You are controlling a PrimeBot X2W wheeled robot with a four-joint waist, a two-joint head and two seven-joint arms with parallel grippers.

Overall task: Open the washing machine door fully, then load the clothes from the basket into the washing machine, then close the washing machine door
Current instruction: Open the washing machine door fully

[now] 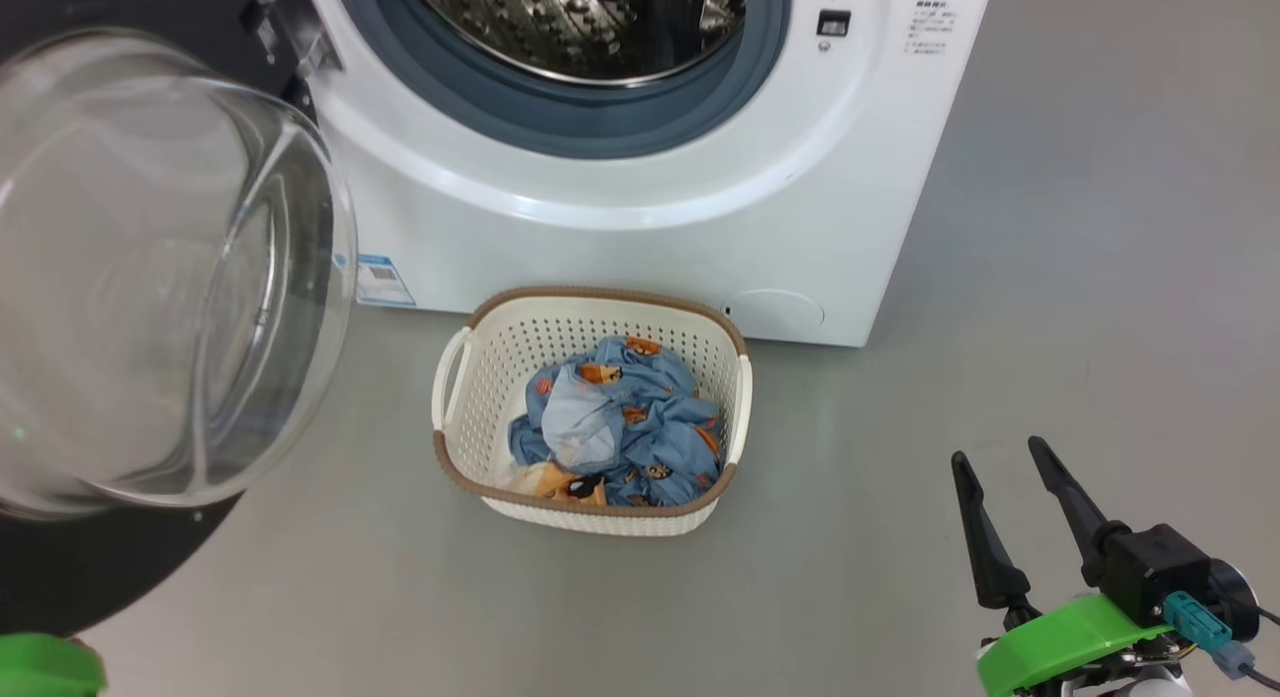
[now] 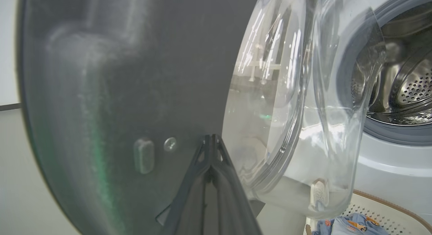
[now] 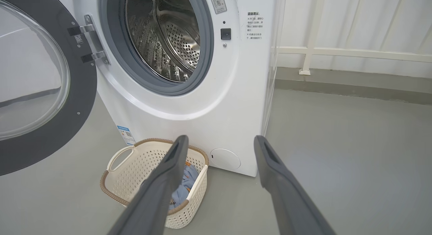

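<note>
Where the large round door (image 1: 150, 277) with its glossy black rim and bulging clear glass bowl stands wide open on the left, our left gripper (image 2: 211, 142) has its two dark fingers (image 2: 197, 171) pressed together, tips right at the rim's inner face. Whether they touch it, we cannot tell. Next comes the big white front-loading washing machine (image 1: 650, 247), its steel drum (image 1: 580, 27) exposed. Before it on the grey floor (image 1: 1100, 277) sits the small cream perforated basket (image 1: 590, 312) with a brown woven rim, holding the crumpled blue bear-printed clothes (image 1: 625, 422). Far right, our right gripper (image 1: 998, 453) hovers over bare floor, well apart from the basket, fingers spread apart.
</note>
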